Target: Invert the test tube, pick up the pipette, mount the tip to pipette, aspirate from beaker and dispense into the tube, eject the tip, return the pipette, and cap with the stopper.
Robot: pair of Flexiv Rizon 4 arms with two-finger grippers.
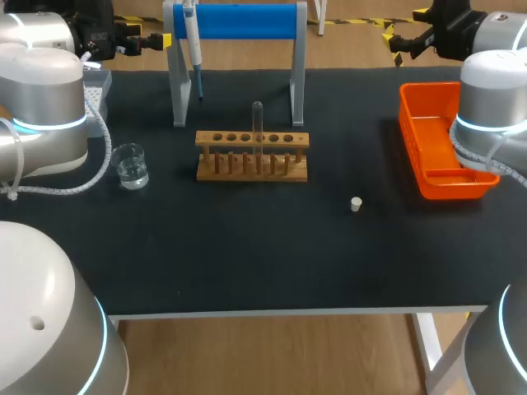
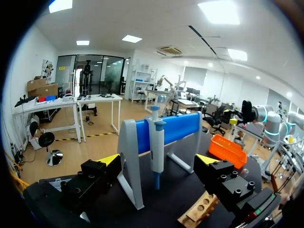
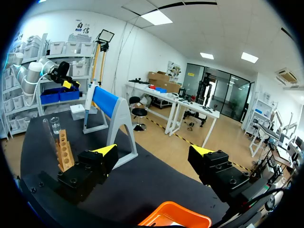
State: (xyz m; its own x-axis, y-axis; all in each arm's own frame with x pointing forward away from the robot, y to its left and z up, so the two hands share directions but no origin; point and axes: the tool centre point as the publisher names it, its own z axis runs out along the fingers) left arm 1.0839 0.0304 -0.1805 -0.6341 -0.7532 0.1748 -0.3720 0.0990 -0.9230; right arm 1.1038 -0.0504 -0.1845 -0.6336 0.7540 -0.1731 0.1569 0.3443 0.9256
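Nearest on the black table [image 1: 247, 255], a small pale cylindrical stopper [image 1: 356, 204] stands alone, right of centre and well apart from everything else. Farther in on the left is a small clear glass beaker [image 1: 131, 165] holding clear liquid, close beside the left arm's silver body. At mid-table stands a long wooden test tube rack [image 1: 252, 155] with a row of holes, and a clear glass test tube [image 1: 258, 123] stands upright in one of its middle holes; whether its open end is up or down I cannot tell. To the right, an orange plastic tray [image 1: 428, 132] lies lengthwise near the table's right edge, partly hidden by the right arm. Behind the rack is a grey-legged stand with a blue crossbar [image 1: 239, 20], and a white and blue pipette [image 1: 192, 41] hangs from the bar's left end, tip pointing down. A pale box [image 1: 99, 82] sits at the far left, mostly hidden by the arm. Both grippers hover at the table's far side. The left gripper [image 2: 157, 160] has its yellow-tipped fingers spread wide, holding nothing, with the hanging pipette just ahead of it. The right gripper [image 3: 153, 151] is likewise spread and holds nothing, with the orange tray beneath it.
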